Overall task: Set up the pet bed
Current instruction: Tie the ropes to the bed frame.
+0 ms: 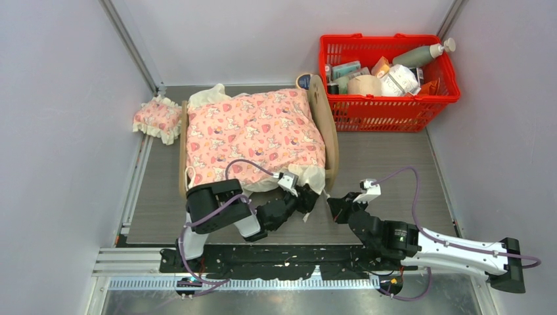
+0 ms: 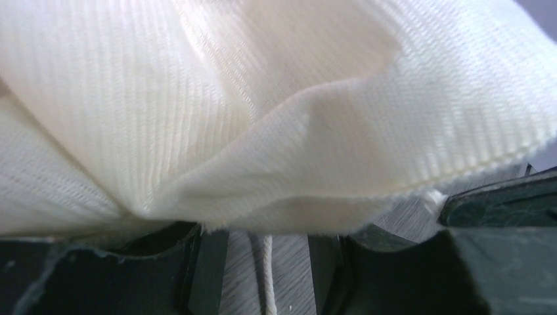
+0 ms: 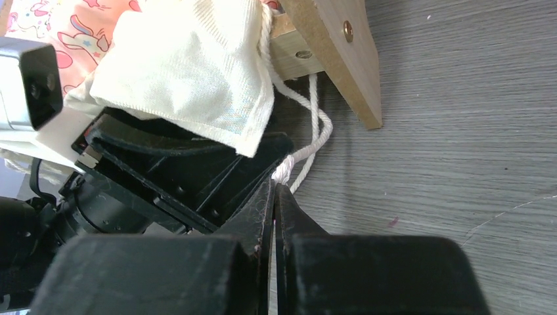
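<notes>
Beside the pet bed [image 1: 332, 141], the right jaws pinch the string [image 3: 314, 141], likely to tug it clear. The left jaws sit under the blanket [image 1: 256, 131] frill; gripping or not, I cannot tell.

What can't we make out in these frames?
- Top view: the pink patterned blanket covers the light plywood pet bed, hiding its inside.
- Left wrist view: the cream frill hides the fingertips of the left gripper, so its grip is unclear.
- Right wrist view: the white cord meets the shut right gripper; whether it is pinched is unclear.
- Top view: labels in the red plastic basket are too small to read.
</notes>
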Tool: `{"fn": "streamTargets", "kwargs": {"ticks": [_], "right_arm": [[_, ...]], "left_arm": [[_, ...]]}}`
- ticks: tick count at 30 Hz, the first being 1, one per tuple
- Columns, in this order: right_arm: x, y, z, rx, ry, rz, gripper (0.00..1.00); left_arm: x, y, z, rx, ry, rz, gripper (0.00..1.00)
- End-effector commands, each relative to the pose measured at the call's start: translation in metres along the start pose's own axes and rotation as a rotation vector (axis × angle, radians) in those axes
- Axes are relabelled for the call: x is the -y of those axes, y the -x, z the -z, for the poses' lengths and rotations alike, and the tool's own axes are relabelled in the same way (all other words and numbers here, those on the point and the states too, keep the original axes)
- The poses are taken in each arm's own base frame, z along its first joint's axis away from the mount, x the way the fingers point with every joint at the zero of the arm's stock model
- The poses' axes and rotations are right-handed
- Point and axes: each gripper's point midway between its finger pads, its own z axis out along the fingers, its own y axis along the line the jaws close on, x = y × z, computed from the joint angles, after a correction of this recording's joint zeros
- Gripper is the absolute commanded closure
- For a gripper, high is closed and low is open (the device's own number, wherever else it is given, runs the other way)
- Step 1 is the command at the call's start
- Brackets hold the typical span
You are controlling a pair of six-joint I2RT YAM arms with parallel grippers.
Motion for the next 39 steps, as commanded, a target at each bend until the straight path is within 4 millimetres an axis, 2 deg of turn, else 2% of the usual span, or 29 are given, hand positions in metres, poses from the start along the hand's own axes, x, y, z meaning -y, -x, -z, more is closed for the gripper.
{"fn": "streamTargets", "kwargs": {"ticks": [1, 6, 9, 10, 11, 12, 13, 15, 19, 21, 25, 29, 32, 36, 39], "right_arm": [[-0.003, 0.000, -0.003, 0.005, -0.004, -0.015, 0.95], [-0.007, -0.007, -0.011, 0.010, 0.014, 0.067, 0.95], [-0.028, -0.005, -0.020, 0.031, 0.078, 0.151, 0.95], [-0.041, 0.003, -0.021, 0.053, 0.106, 0.165, 0.95], [-0.043, -0.004, -0.026, 0.028, 0.095, 0.209, 0.95], [-0.055, 0.003, -0.028, 0.039, 0.108, 0.214, 0.95], [-0.057, -0.004, -0.032, 0.018, 0.101, 0.245, 0.95], [-0.076, 0.001, -0.036, 0.020, 0.123, 0.247, 0.95], [-0.094, -0.004, -0.045, -0.001, 0.133, 0.243, 0.95], [-0.095, -0.010, -0.049, -0.020, 0.122, 0.242, 0.95], [-0.081, -0.018, -0.050, -0.044, 0.065, 0.232, 0.95], [-0.047, -0.005, -0.040, -0.015, -0.068, 0.231, 0.95], [-0.031, -0.001, -0.032, -0.001, -0.090, 0.214, 0.95], [-0.017, -0.008, -0.024, -0.014, -0.067, 0.174, 0.95], [-0.011, -0.009, -0.020, -0.017, -0.060, 0.152, 0.95]], "left_arm": [[0.013, 0.042, -0.009, 0.136, -0.021, 0.003, 0.52], [-0.023, 0.064, 0.007, 0.166, 0.063, -0.017, 0.51], [-0.046, 0.075, 0.017, 0.161, 0.072, 0.058, 0.54], [-0.052, 0.079, 0.021, 0.166, 0.085, 0.050, 0.54], [-0.055, 0.081, 0.026, 0.170, 0.094, 0.028, 0.54], [-0.058, 0.085, 0.030, 0.178, 0.105, 0.010, 0.54], [-0.062, 0.086, 0.036, 0.179, 0.119, -0.002, 0.54], [-0.073, 0.091, 0.045, 0.192, 0.153, -0.014, 0.54], [-0.096, 0.096, 0.064, 0.203, 0.218, -0.020, 0.53], [-0.102, 0.097, 0.070, 0.202, 0.229, -0.016, 0.53], [-0.082, 0.085, 0.068, 0.147, 0.126, 0.017, 0.54], [-0.049, 0.075, 0.056, 0.116, 0.047, 0.031, 0.54], [-0.028, 0.070, 0.041, 0.111, 0.019, 0.022, 0.53], [-0.011, 0.064, 0.021, 0.113, -0.004, 0.047, 0.54], [-0.007, 0.061, 0.010, 0.129, 0.019, 0.059, 0.54]]}}
